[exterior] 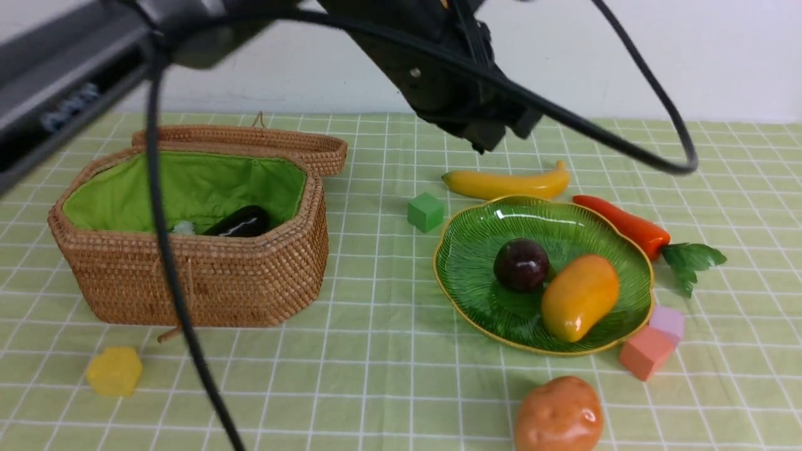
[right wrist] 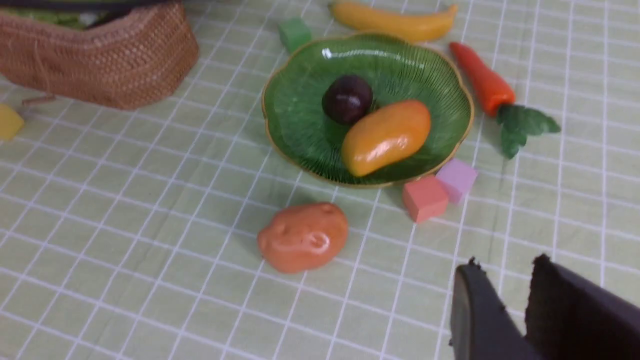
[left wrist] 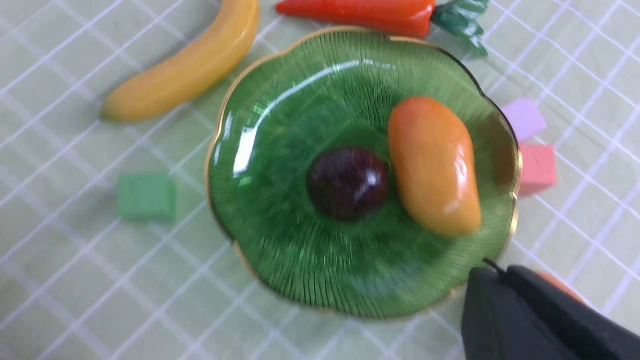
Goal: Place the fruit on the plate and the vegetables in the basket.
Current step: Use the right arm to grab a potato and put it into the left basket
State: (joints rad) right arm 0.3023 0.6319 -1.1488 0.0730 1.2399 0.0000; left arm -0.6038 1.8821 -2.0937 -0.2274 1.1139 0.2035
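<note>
The left arm (exterior: 438, 81) hangs over the plate (exterior: 476, 263), its left fingers (left wrist: 500, 315) clenched on nothing; the right fingers (right wrist: 470, 310) stand slightly parted and empty. The plate holds the mango (exterior: 579, 297) and the small purple fruit (exterior: 521, 264), with the banana (exterior: 507, 183) at its 12 o'clock, the carrot (exterior: 620, 224) at 2 and the potato (exterior: 559, 416) at 6. The basket (exterior: 207, 282), at 9, holds the eggplant (exterior: 241, 222).

Left arm (exterior: 438, 81) black, silver screw (exterior: 414, 72), thick black cable (exterior: 169, 250); right pincer (right wrist: 506, 265) matte black.
</note>
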